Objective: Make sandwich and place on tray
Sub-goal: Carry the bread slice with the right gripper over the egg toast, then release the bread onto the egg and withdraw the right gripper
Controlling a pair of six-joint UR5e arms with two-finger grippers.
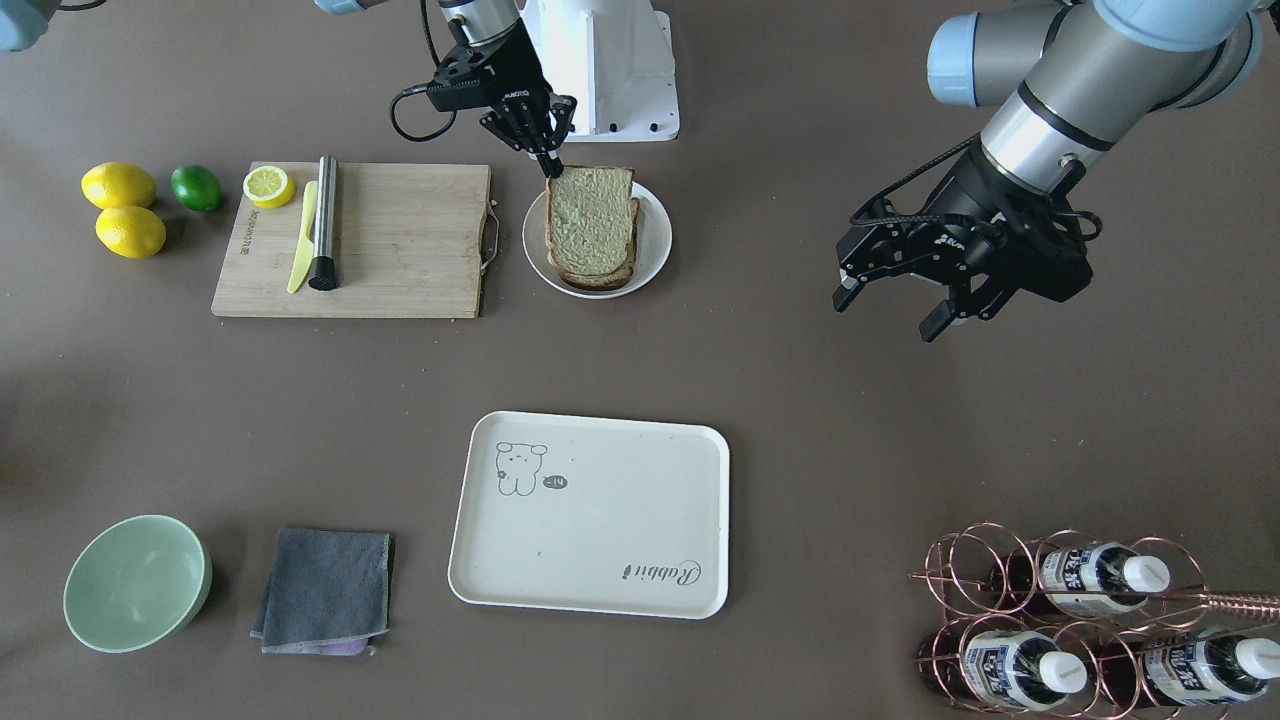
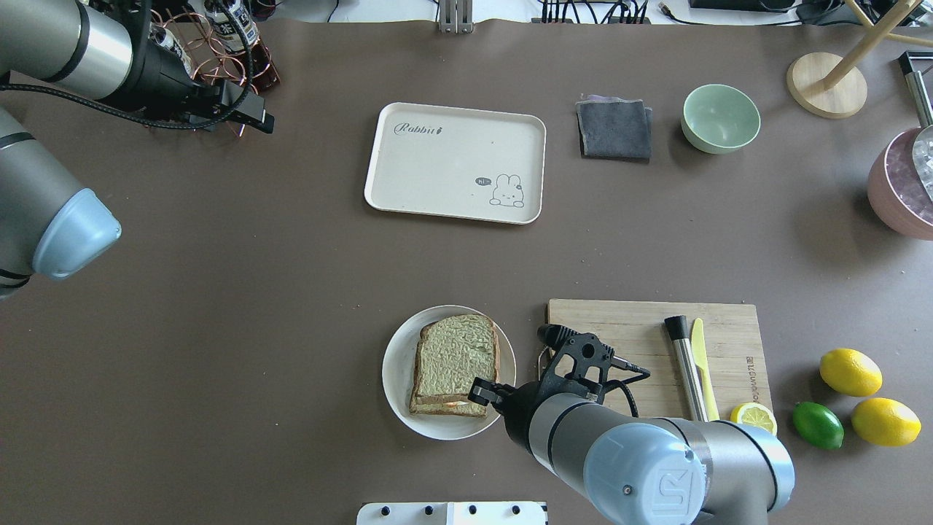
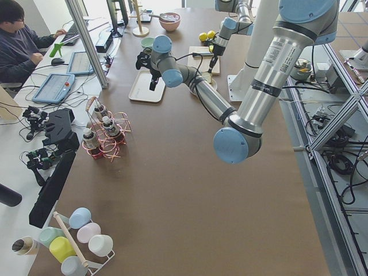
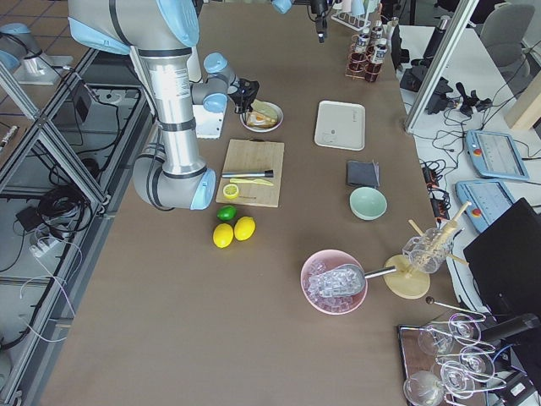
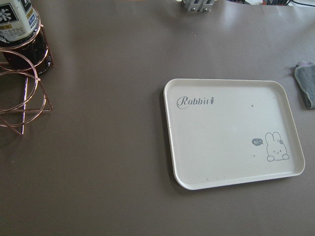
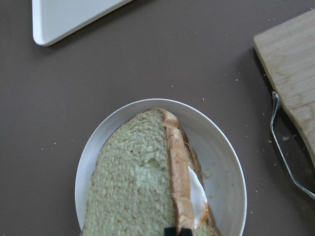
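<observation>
The sandwich (image 1: 590, 225) lies on a round white plate (image 1: 655, 250): two bread slices with a white fried egg (image 6: 197, 189) between them. It also shows in the overhead view (image 2: 455, 361) and the right wrist view (image 6: 138, 182). My right gripper (image 1: 551, 168) is shut on the crust edge of the top bread slice at the corner nearest the robot's base; its tips show in the right wrist view (image 6: 178, 231). The cream tray (image 1: 600, 520) lies bare across the table from the plate. My left gripper (image 1: 890, 312) is open and empty, held above the table near the bottle rack.
A wooden cutting board (image 1: 370, 240) beside the plate carries a yellow knife (image 1: 302, 235), a steel rod (image 1: 324, 222) and a lemon half (image 1: 268, 186). Two lemons (image 1: 125, 208) and a lime (image 1: 196, 187) lie beyond it. A green bowl (image 1: 135, 582), grey cloth (image 1: 325, 590) and copper bottle rack (image 1: 1090, 625) line the far edge.
</observation>
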